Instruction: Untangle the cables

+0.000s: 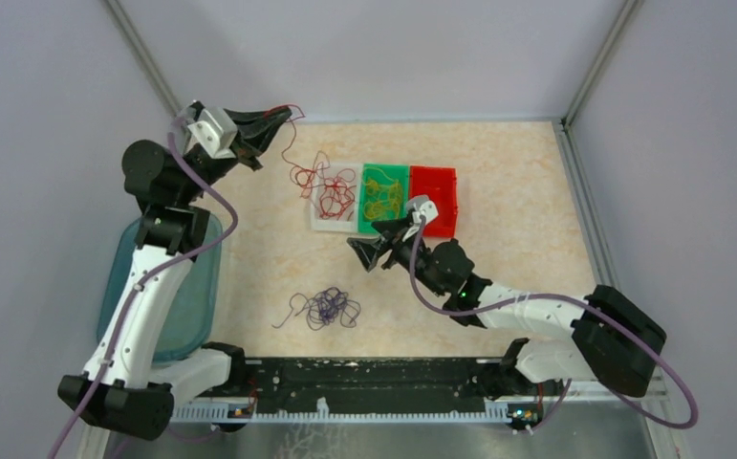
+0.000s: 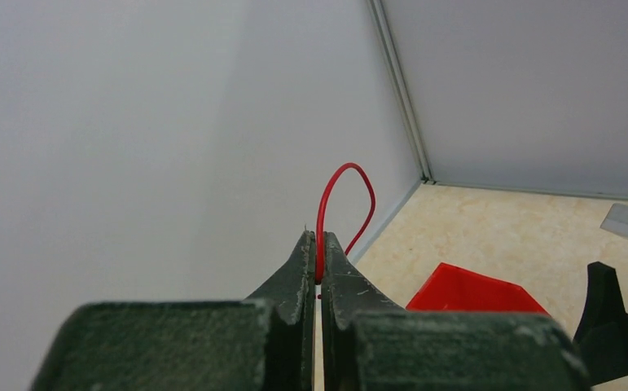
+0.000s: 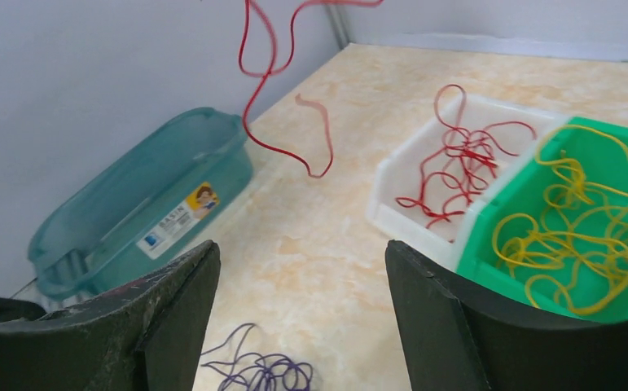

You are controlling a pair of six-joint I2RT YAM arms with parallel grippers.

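- Our left tool (image 2: 318, 244) is pinched tight on a red cable (image 2: 347, 166). It is raised over the 10 o'clock corner of the table (image 1: 517, 191). The cable arcs up in a small loop past the tips.
- Below the tool, that strand hangs in loose curls toward 4 o'clock, down toward the white bin (image 1: 318, 222). We cannot tell whether it joins the heap there.
- The white bin sits near the table's middle and holds more red cables (image 1: 337, 196) in a tangle.
- At its 3 o'clock side, touching it, is the green bin (image 1: 384, 172), full of yellow cables (image 1: 383, 198). The red bin (image 1: 438, 196) follows, again at 3 o'clock.
- Our right tool (image 3: 302, 277) gapes wide with nothing between its fingers. It hangs just at 6 o'clock of the green bin.
- The purple cables (image 1: 326, 308) lie in a knot on the table at 6 o'clock of the white bin, well apart from it.
- A teal tub (image 1: 197, 287) rests at the table's 9 o'clock edge, under the left arm.
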